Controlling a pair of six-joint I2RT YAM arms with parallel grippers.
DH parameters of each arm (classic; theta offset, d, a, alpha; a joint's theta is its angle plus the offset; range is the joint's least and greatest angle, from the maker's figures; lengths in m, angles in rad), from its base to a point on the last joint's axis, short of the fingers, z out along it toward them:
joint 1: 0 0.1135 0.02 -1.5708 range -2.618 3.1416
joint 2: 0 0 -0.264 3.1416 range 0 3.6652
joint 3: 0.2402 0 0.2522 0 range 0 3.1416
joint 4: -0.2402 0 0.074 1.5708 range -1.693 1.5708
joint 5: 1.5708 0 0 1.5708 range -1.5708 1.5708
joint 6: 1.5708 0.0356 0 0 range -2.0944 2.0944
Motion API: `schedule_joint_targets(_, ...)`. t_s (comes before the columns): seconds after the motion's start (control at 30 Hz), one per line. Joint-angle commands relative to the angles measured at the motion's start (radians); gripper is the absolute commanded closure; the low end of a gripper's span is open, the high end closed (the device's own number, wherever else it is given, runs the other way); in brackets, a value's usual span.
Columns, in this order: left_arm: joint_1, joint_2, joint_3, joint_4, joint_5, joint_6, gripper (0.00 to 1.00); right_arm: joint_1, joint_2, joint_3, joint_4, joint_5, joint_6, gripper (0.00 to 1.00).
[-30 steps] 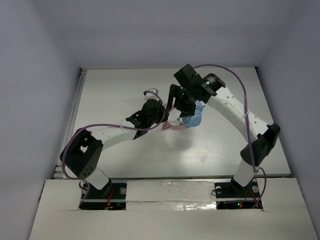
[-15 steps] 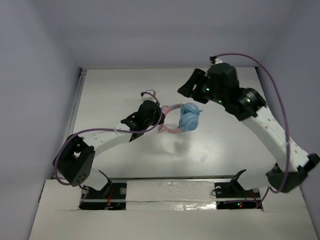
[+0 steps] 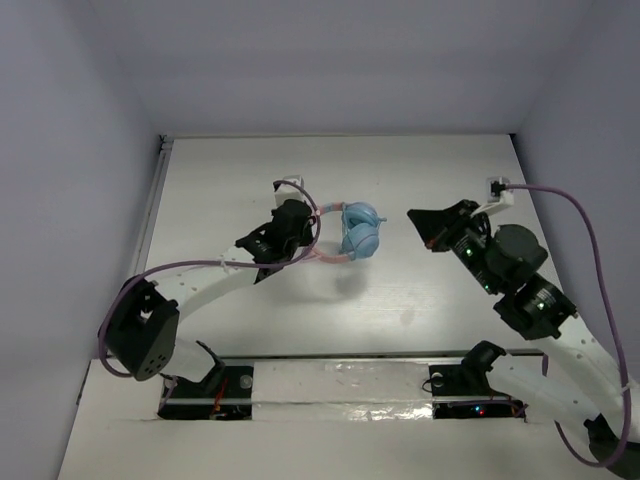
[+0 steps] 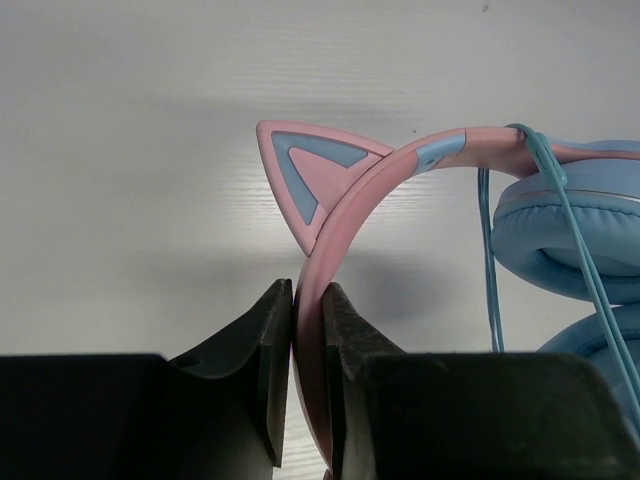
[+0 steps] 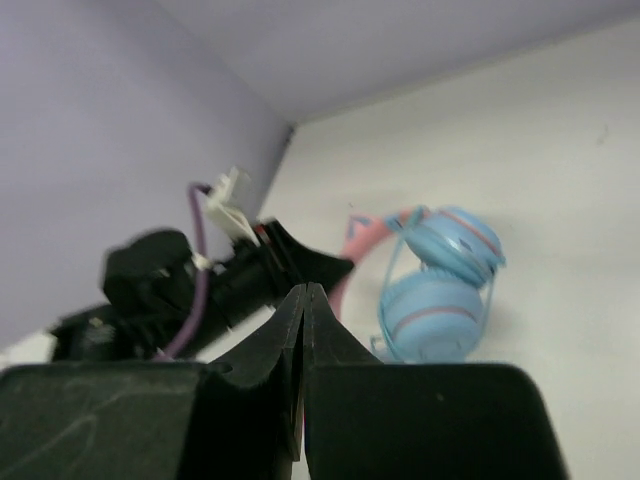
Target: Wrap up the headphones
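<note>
The headphones point(image 3: 358, 232) have two round light blue ear cups point(image 5: 436, 318), a pink cat-ear headband point(image 4: 345, 185) and a thin light blue cable point(image 4: 487, 260) looped round the cups. My left gripper point(image 3: 312, 230) is shut on the pink headband, which runs down between its jaws in the left wrist view, and it holds the headphones above the table near the middle. My right gripper point(image 3: 418, 216) is shut with nothing in it, its jaws pressed together, and it hangs well to the right of the cups, apart from them.
The white table point(image 3: 250, 170) is boxed in by pale walls at the back and on both sides. A metal rail point(image 3: 152, 215) runs along its left edge. Purple cables point(image 3: 575, 205) trail from both arms.
My right arm has pulled back to the right, away from the headphones, and its gripper has shut. The left gripper has kept the headband and shifted the headphones slightly left and back.
</note>
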Motion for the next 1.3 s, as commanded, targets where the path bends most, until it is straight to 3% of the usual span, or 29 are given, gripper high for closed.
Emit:
schedule_joint_targets(0.0, 0.002, 0.035, 0.088, 0.084, -0.115, 0.046, 1.00, -0.003, -0.053, -0.109, 0.137, 0.048, -0.040, 0.99)
schedule_joint_targets(0.13, 0.020, 0.125, 0.142, 0.144, -0.131, 0.103, 1.00, -0.003, -0.133, -0.233, 0.185, 0.116, -0.038, 0.92)
schedule_joint_targets(0.27, 0.054, 0.240, 0.202, 0.190, -0.100, 0.137, 1.00, -0.003, -0.162, -0.275, 0.159, 0.163, -0.027, 0.34)
schedule_joint_targets(0.37, 0.094, 0.301, 0.225, 0.239, -0.037, 0.155, 1.00, -0.003, -0.190, -0.289, 0.126, 0.206, -0.030, 0.17)
schedule_joint_targets(0.6, 0.149, 0.435, 0.283, 0.279, 0.011, 0.180, 0.99, -0.003, -0.213, -0.326, 0.145, 0.191, -0.023, 0.13)
schedule_joint_targets(0.67, 0.158, 0.464, 0.289, 0.279, 0.009, 0.190, 0.91, -0.003, -0.211, -0.326, 0.142, 0.200, -0.023, 0.13)
schedule_joint_targets(0.7, 0.159, 0.469, 0.291, 0.281, 0.006, 0.190, 0.82, -0.003, -0.211, -0.326, 0.139, 0.202, -0.023, 0.12)
schedule_joint_targets(0.9, 0.177, 0.449, 0.279, 0.276, -0.006, 0.175, 0.63, -0.003, -0.230, -0.315, 0.132, 0.220, -0.017, 0.05)
schedule_joint_targets(1.03, 0.177, 0.348, 0.266, 0.241, 0.001, 0.144, 0.50, -0.003, -0.242, -0.290, 0.109, 0.246, -0.007, 0.00)
schedule_joint_targets(1.27, 0.177, 0.013, 0.201, 0.201, 0.034, 0.086, 0.27, -0.003, -0.254, -0.185, 0.091, 0.283, -0.021, 0.00)
